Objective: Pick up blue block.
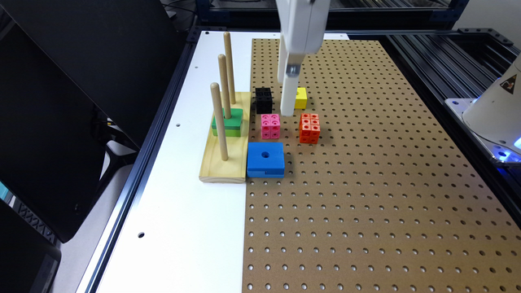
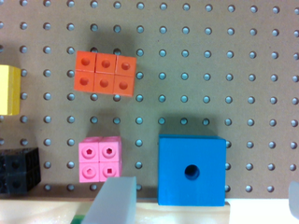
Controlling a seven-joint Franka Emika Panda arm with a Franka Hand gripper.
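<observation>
The gripper (image 1: 287, 110) hangs open and empty above the pegboard (image 1: 366, 183), roughly over the blue block. Across the exterior view, left to right: the wooden peg base (image 1: 222, 169), then the blue block (image 1: 265, 159) lying flat and touching it, then the orange cubes (image 1: 309, 128). The step in hand appears to be the approach. The next move calls for travel to centre over the blue block, then descent.

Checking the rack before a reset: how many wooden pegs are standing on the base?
3, in a row on the wooden base: the near peg, bare; the middle peg, threaded through the stacked green blocks; the far peg, bare.
</observation>
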